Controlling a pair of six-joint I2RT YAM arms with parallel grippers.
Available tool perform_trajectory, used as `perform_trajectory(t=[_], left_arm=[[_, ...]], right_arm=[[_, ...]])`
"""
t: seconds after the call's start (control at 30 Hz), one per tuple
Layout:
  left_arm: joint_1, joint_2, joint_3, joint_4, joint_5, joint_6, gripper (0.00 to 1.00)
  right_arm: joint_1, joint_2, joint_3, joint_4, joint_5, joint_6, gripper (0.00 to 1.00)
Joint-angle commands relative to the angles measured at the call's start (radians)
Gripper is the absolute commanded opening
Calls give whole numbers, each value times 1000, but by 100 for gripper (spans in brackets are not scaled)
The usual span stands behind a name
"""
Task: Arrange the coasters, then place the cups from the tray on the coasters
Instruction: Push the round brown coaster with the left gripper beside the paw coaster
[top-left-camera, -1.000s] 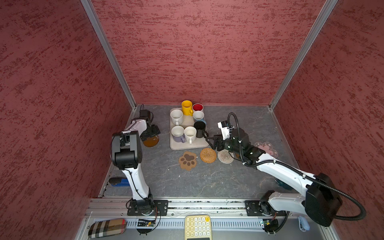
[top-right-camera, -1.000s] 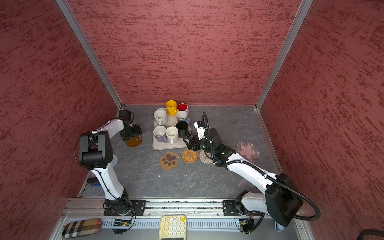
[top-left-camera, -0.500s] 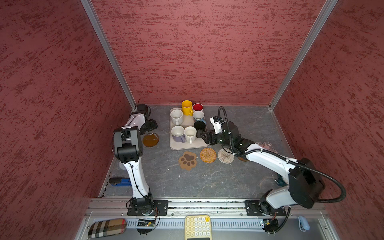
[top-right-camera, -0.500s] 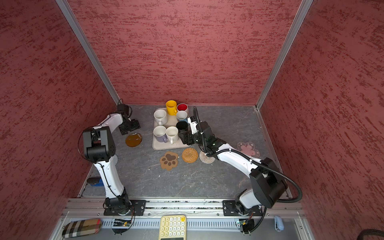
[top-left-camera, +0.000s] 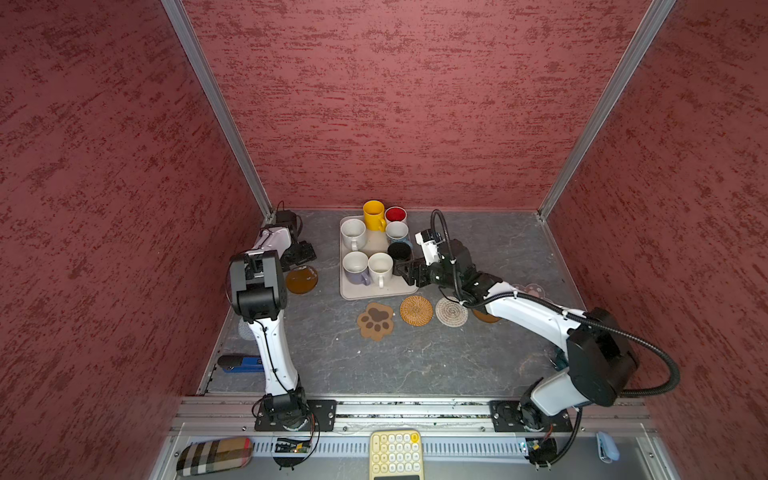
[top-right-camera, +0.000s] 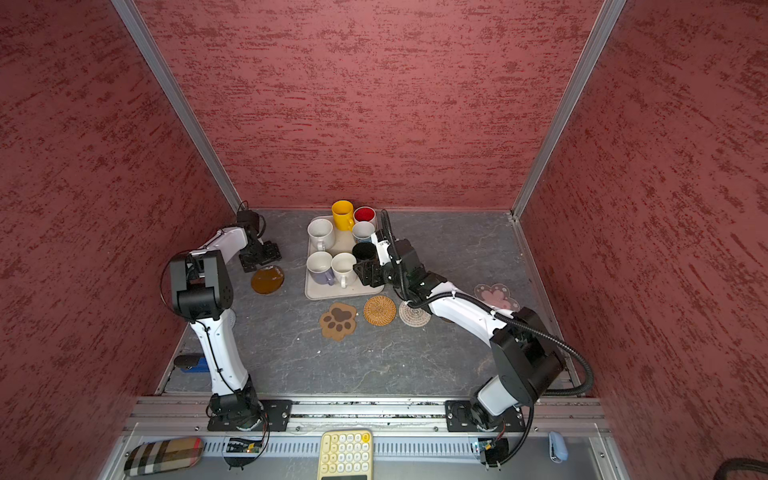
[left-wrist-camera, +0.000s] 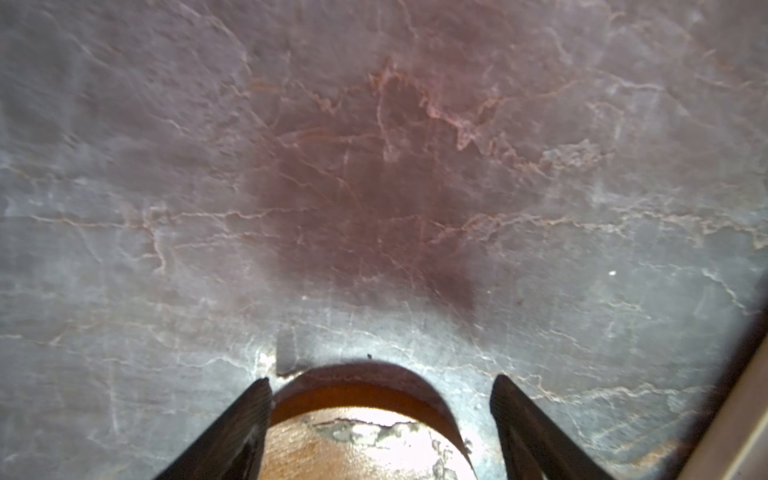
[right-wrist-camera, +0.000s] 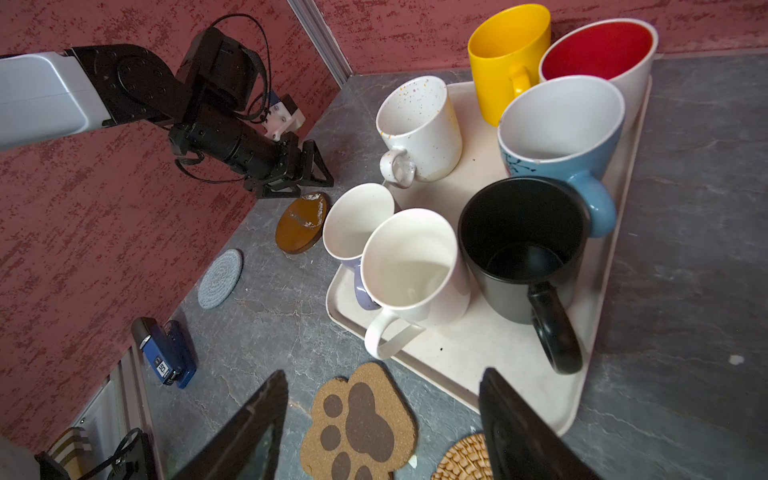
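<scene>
While the left pincer (left-wrist-camera: 381, 379) was held spread low over the tabletop (left-wrist-camera: 374, 166), an amber coaster (left-wrist-camera: 357, 440) lay flat between its jaws; contact could not be told. Such a thin disc would best be caught by its rim, the jaws lowered evenly before closing. The right pincer (right-wrist-camera: 382, 372), likewise spread and empty, was poised before the black mug (right-wrist-camera: 519, 249) on the tray (right-wrist-camera: 478, 353).

2 high top views facing down, 2 close wrist views, tabletop (top-left-camera: 415, 365) shared
</scene>
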Motion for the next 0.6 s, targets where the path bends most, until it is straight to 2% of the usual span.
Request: perform_trajectory(t=[0.0,0.23,0.57], left_arm=[[1,14,-22,6,-1,-1,83],[1,-19,-63,16,-10,8,82],[-18,-106,-201,76,2,-12,82]], right_arm=[[5,-29,4,21,-7,-14,73],[5,-68,-39,36,-3,-2,73],[5,-126,-103,56,8,18,73]])
